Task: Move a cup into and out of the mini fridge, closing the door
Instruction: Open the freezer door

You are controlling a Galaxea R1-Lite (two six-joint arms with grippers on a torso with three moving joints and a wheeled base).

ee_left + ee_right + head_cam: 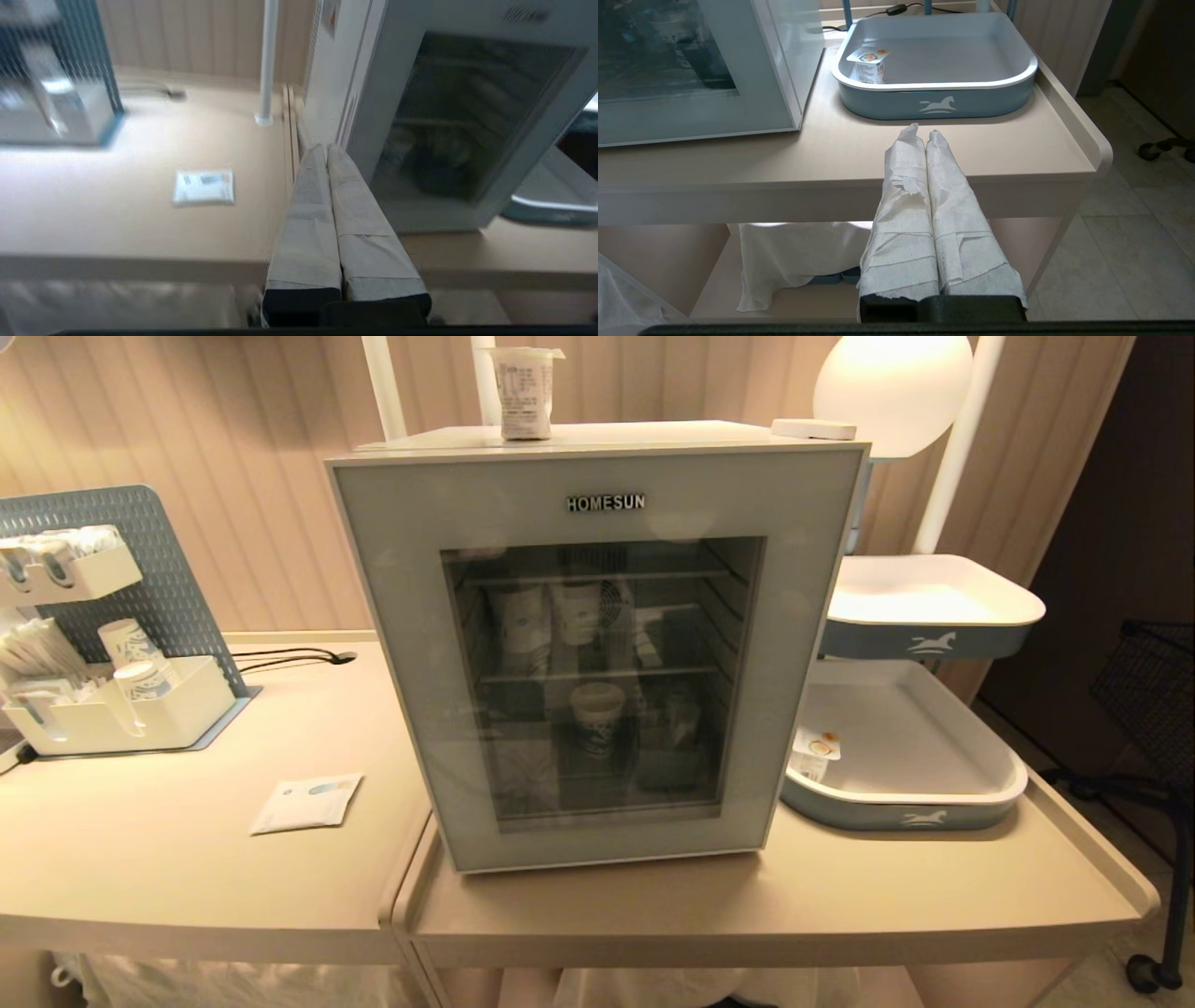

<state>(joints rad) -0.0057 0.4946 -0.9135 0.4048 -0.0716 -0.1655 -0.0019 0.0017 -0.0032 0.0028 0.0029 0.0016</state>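
The white mini fridge stands in the middle of the table, and its grey-blue glass door is closed. The cup, white with printed text and a sealed lid, stands on the fridge's roof near the front. Neither gripper shows in the head view. My left gripper, wrapped in white paper, is shut and empty; it hovers in front of the table, pointing toward the fridge's left side. My right gripper, also wrapped, is shut and empty, low before the table's right part.
Paper cups stand on the shelves behind the glass. A blue-walled tray to the right holds a small orange-lidded tub, with another tray above. A pegboard organiser and a white packet are on the left.
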